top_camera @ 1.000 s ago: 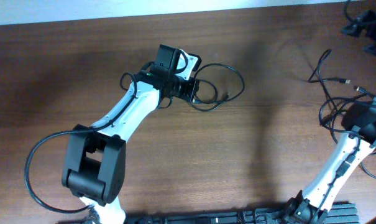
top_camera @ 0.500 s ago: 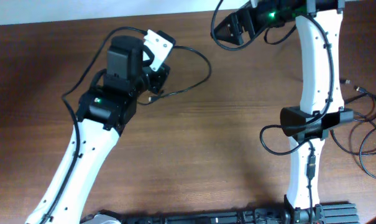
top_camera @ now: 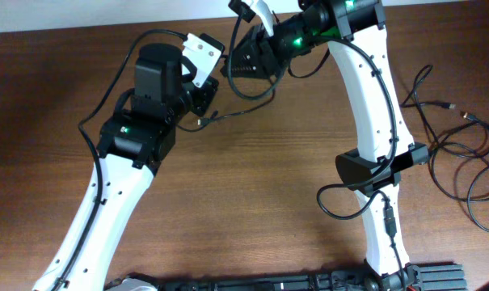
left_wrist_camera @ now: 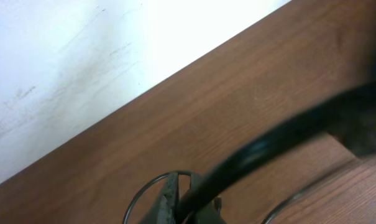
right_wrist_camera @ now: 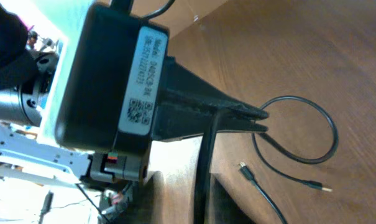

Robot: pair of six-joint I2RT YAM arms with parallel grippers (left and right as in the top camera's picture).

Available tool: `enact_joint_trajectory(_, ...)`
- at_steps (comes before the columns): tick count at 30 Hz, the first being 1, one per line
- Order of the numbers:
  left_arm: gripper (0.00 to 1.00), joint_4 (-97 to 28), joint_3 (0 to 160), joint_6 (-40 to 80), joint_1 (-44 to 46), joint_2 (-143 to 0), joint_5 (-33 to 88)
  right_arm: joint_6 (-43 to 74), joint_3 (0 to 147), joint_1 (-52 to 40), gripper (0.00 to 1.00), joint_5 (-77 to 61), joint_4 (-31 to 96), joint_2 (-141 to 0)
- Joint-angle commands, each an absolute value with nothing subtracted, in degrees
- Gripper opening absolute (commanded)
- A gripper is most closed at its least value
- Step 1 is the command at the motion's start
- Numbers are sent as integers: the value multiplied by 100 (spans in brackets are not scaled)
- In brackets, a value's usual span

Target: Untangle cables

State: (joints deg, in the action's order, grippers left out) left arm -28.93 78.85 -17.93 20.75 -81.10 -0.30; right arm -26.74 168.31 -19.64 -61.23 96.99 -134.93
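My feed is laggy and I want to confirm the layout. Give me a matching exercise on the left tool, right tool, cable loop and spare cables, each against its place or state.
Things:
1. left tool
2. right tool
3. cable loop
4. spare cables

Places or states:
A. at the right edge of the table
B. shut on the loop
C. runs out from the left tool's tip
D. near the far edge, reached across beside the left tool

Pairs: 1-B, 2-D, 3-C, 4-A

My left gripper [left_wrist_camera: 186, 198] sits closed at the bottom edge, over the brown table [left_wrist_camera: 256, 93]. 1 thin cable [left_wrist_camera: 138, 194] loops out leftward from its tips. 1 thick black cord [left_wrist_camera: 281, 134], blurred, crosses toward the right. A white wall [left_wrist_camera: 63, 62] stands behind.
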Motion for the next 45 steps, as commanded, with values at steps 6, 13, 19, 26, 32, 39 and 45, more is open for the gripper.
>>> enact_joint_trajectory(6, 99, -2923, 7896, -1232, 2045, -8001, -84, -2217, 16833, -1413, 4, -5057, 9487, -13338)
enact_joint_trajectory(13, 99, -2923, 7896, -1160, 2045, -8001, -86, 1367, 16833, 1037, 4, -4278, 6626, -13338)
enact_joint_trajectory(19, 99, -2923, 7896, -1160, 2045, -8001, -86, 1688, 16833, 2681, 4, -3350, 6276, -13343)
enact_joint_trajectory(26, 99, -2923, 7896, -1160, 2045, -8001, -86, 1697, 16816, 3315, 4, -919, 6322, -13356)
enact_joint_trajectory(32, 99, -2923, 7896, -1160, 2045, -8001, -86, 1699, 15871, 3312, 11, -637, 6504, -13356)
enact_joint_trajectory(39, 99, -2923, 7896, -1160, 2045, -8001, -86, 1354, 15880, 3308, 99, -1852, 7236, -13284)
enact_joint_trajectory(45, 99, -2923, 7896, -1160, 2045, -8001, -86, 320, 15926, 3262, 99, -1870, 8626, -12370)
